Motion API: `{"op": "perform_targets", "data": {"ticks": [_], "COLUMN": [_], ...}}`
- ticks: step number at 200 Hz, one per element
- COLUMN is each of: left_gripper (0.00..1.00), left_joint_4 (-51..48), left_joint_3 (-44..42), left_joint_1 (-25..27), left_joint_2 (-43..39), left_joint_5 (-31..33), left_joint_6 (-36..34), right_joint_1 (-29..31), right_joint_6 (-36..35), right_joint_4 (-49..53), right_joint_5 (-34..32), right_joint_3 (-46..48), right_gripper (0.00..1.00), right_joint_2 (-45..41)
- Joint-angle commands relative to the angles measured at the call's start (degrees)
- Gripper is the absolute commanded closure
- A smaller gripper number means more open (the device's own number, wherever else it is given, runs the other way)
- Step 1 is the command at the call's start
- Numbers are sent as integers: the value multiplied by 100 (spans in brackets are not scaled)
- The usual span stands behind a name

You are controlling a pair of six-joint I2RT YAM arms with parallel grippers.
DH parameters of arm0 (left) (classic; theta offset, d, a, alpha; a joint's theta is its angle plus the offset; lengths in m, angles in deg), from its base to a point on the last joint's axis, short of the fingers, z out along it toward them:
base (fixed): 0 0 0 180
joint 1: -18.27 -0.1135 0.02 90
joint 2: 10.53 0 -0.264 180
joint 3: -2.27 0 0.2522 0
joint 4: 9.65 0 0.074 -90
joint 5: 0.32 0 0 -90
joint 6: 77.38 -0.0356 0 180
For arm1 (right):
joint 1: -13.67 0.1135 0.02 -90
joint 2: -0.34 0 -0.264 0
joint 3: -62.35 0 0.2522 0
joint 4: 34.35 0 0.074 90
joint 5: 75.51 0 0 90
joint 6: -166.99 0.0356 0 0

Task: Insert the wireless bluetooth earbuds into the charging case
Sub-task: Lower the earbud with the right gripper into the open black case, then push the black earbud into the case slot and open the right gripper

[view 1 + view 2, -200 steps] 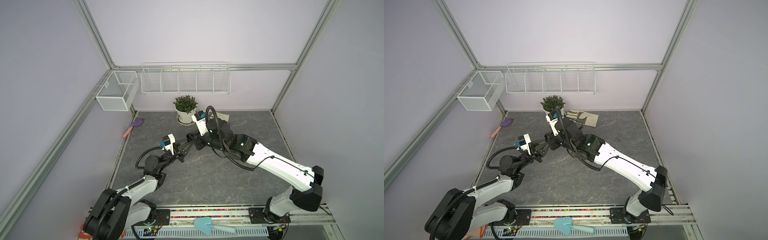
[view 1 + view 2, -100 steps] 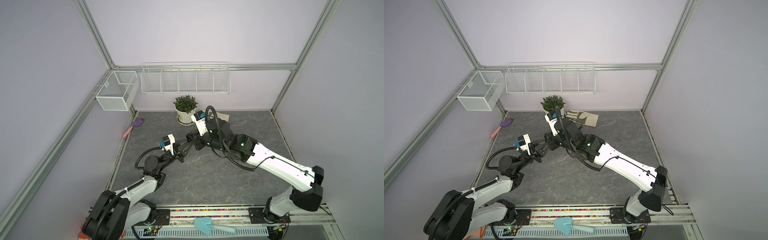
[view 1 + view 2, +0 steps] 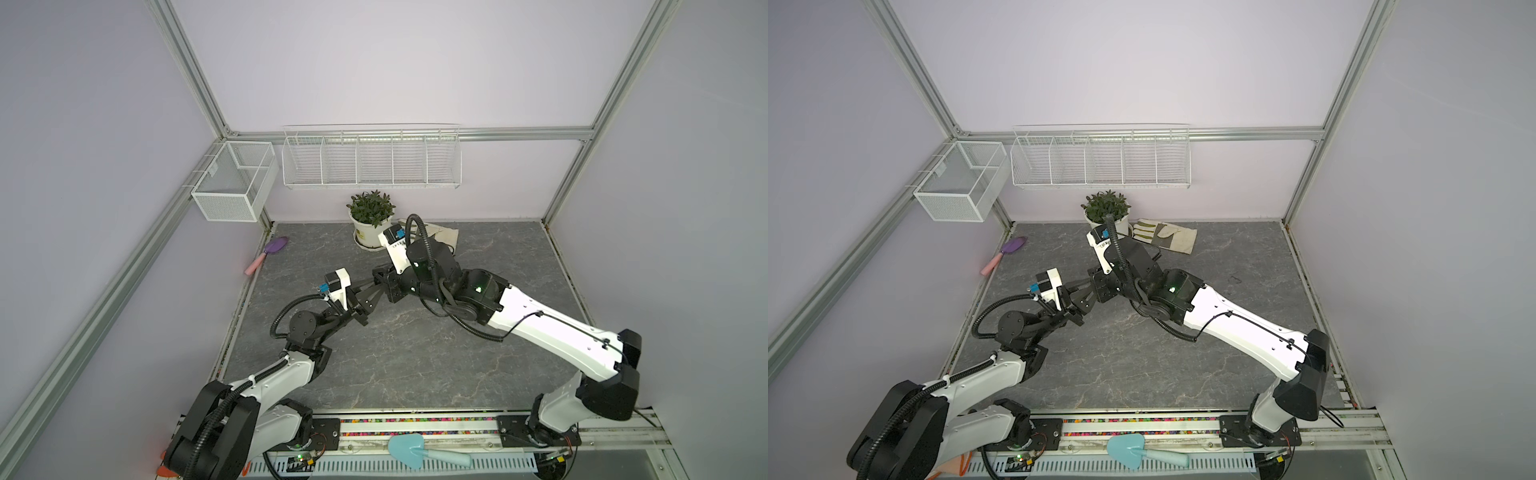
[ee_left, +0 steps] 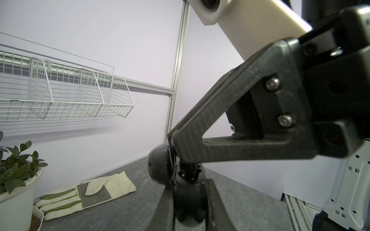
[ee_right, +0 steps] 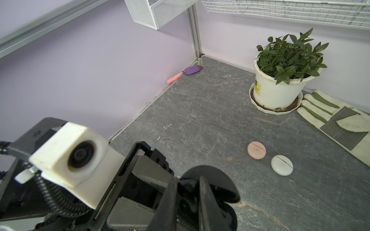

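Grey tabletop (image 5: 200, 120) carries potted plant (image 5: 278, 90), glove (image 5: 340, 128), purple trowel (image 5: 186, 73), pink case (image 5: 256, 150) and white case (image 5: 282, 165)

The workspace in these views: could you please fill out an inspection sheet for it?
Surface: grey marbled tabletop.
Job's things: black case held in mid-air, apparently open; pink case and white case closed on the tabletop; earbuds not seen.
Clutter: potted plant, glove, purple trowel, blue trowel.
Grippers: left gripper shut on black case; right gripper shut at its opening.
Cables: black corrugated hoses, looping, no snag seen.
Surroundings: wire baskets on lilac walls.
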Motion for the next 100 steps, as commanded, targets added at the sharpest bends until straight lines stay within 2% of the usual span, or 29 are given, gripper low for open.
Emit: {"op": "perform_targets", "data": {"ticks": [1, 100], "left_gripper": [100, 100], "left_joint_4": [136, -171], "left_joint_3": [-28, -38], "left_joint_1": [-18, -18], "left_joint_2": [-134, -365], "left_joint_5": [26, 61], "left_joint_6": [-130, -232], "right_joint_1": [29, 80], "right_joint_6": [-22, -158], "right_joint_4": [225, 305], "right_joint_5": [-66, -318], "right_joint_3": [-66, -99], "right_gripper": [82, 82], "right_joint_2": [150, 100]}}
